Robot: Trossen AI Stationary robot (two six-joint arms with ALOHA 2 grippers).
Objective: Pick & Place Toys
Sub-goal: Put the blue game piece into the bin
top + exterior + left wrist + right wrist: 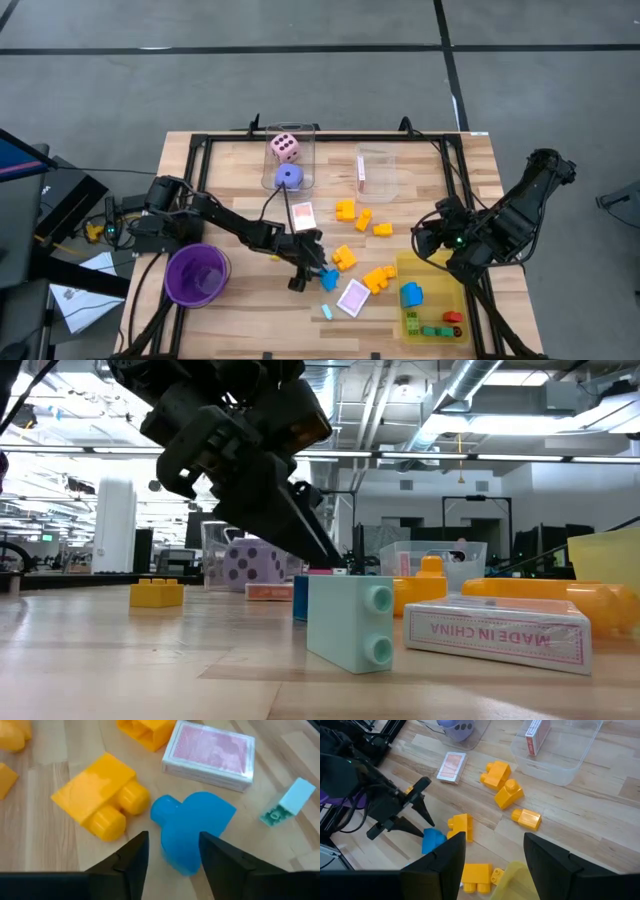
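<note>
Now reaching the left gripper [312,262] low over the pale wooden table [230,170], right at the small blue plastic block with 1 round peg [192,832]. Setting 1 dark finger [127,865] on each side of that block, so that a squeeze can catch it by its sides. Not pinching it yet, by the look of it: showing a thin gap on 1 side, so calling the claw released and holding nothing.

Finding the blue block lying on the wood near the front middle of the table, just beside a chunky yellow plastic block with 2 pegs [102,795] and near a flat pink-white box of cards [210,752]. Coming in at a slant, likely so as not to bump those 2 neighbours. Leaving a little pale-green plastic block [290,802] a bit farther off, untouched.

Parking the right gripper [432,232] above the right side of the table, near the square yellow plastic tray [445,275], with its fingers spread and empty, probably waiting out of the way.

Seeing another blue block [411,293] already in that tray, and guessing the tray is where this 1 is going too. Leaving several yellow blocks [496,772] loose on the wood for later.
</note>
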